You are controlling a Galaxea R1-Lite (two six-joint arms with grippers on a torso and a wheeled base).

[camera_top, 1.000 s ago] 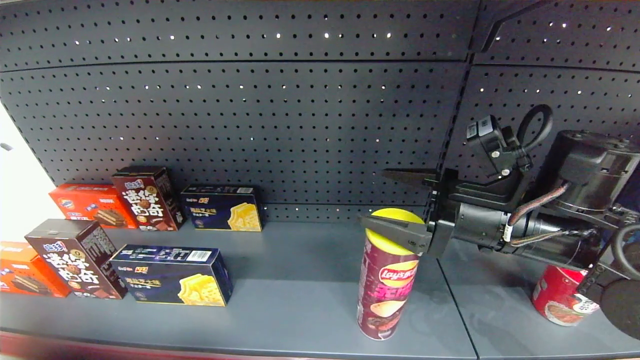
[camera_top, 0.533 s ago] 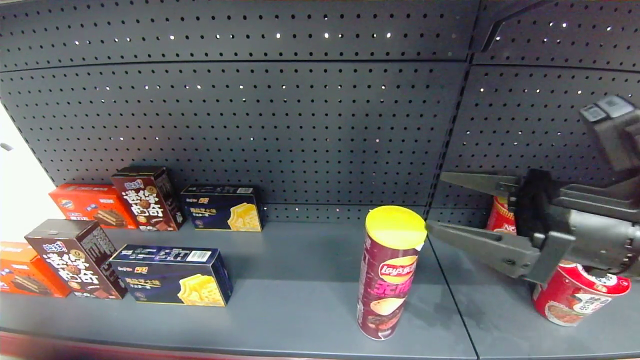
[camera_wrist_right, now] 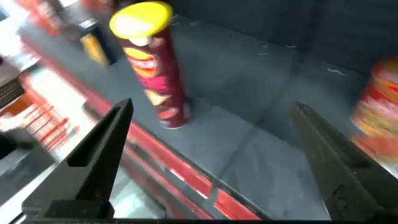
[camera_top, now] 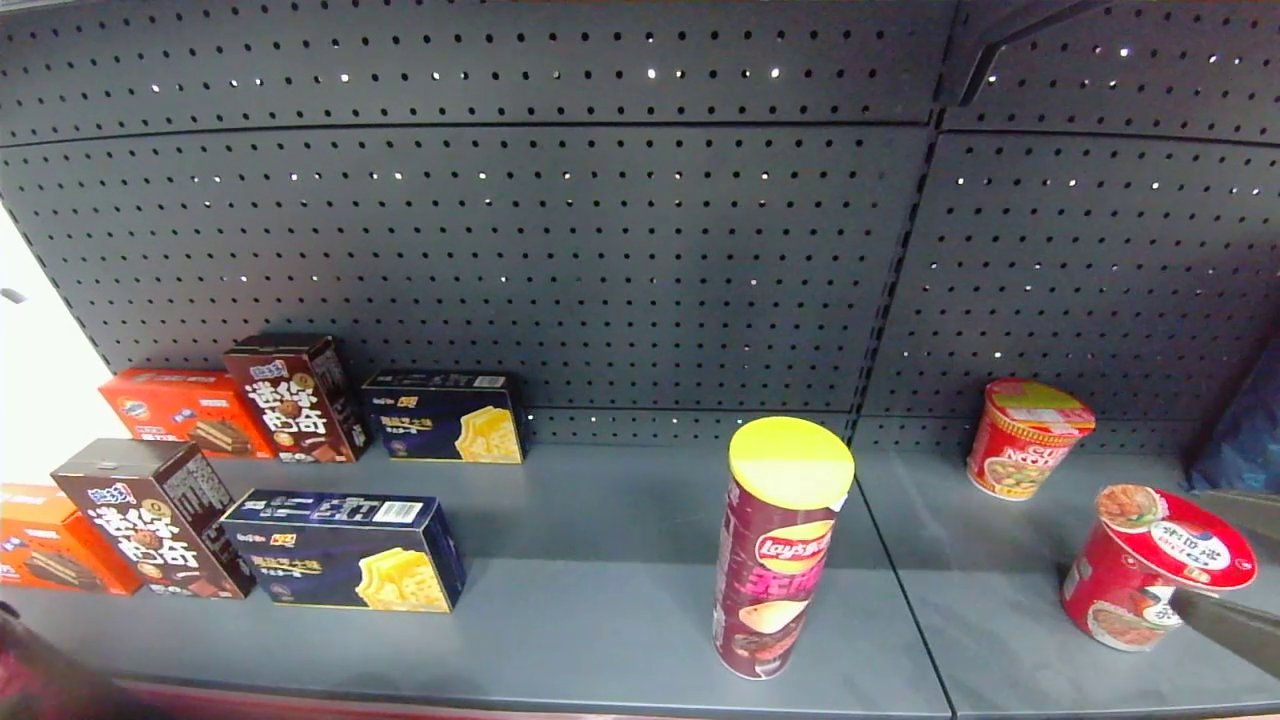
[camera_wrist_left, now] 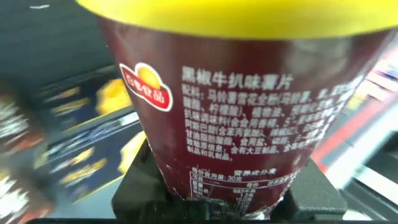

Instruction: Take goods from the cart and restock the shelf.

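Maroon cardboard under a glossy yellow lid, the chip can (camera_top: pixel 785 545) is standing upright on the matte grey steel shelf (camera_top: pixel 600 600) at 5 o'clock. The right hand (camera_wrist_right: pixel 212 106) is gaping wide and has pulled off the can towards 4 o'clock, uncovering the rear cup noodle (camera_top: pixel 1025 437) behind the front cup noodle (camera_top: pixel 1155 565). From its own wrist, the left hand (camera_wrist_left: pixel 225 186) is clamping a second chip can (camera_wrist_left: pixel 249 112), its label close up.
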